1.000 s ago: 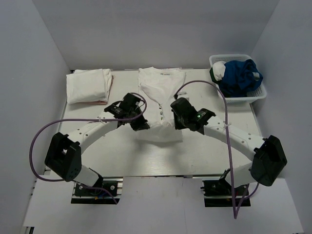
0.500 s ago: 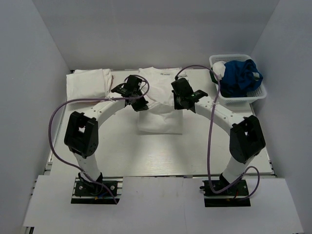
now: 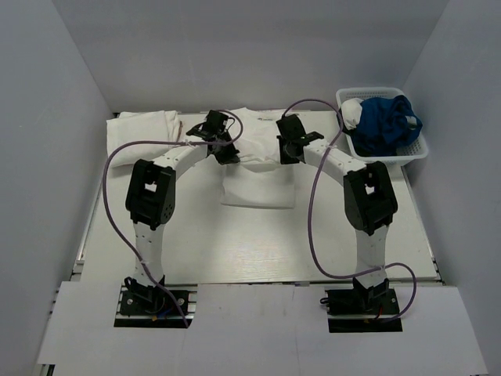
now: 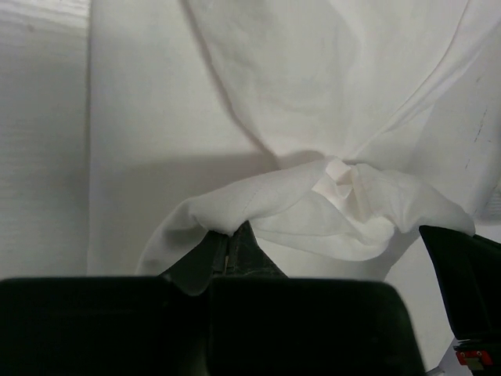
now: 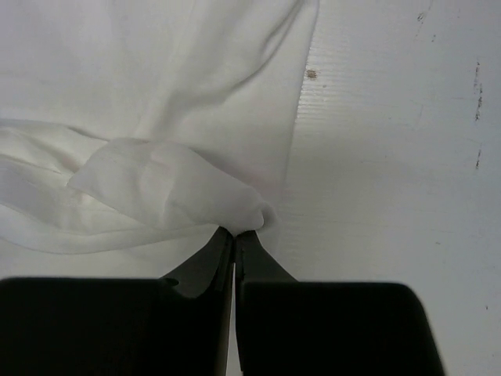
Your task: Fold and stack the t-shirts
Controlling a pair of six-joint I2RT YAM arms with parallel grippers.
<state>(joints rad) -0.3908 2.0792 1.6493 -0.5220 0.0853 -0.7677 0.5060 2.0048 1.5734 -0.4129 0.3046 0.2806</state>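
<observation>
A flat pile of folded white t-shirts (image 3: 141,135) lies out to the left of the left gripper (image 4: 231,239), apart from it, likely the stack the next shirt is meant to join; this gripper's fingers are pressed together on a bunched fold of the soft white short-sleeved t-shirt (image 3: 258,184), which spreads on the pale table (image 3: 235,243) between both grippers and just nearward of them; the right gripper (image 5: 235,233) pinches its own tuft of the same cloth, jaws tight, with bare table just to its right; each pinch sits at one side of the garment, I judge so that the lower edge goes level toward the collar and the shirt halves without skewing; both arms reach far forward from their bases, elbows raised, forearms curving inward toward each other; off to the right of the right gripper, a white plastic lattice basket (image 3: 380,92) holds crumpled blue cloth (image 3: 387,121), well apart from the fold.
</observation>
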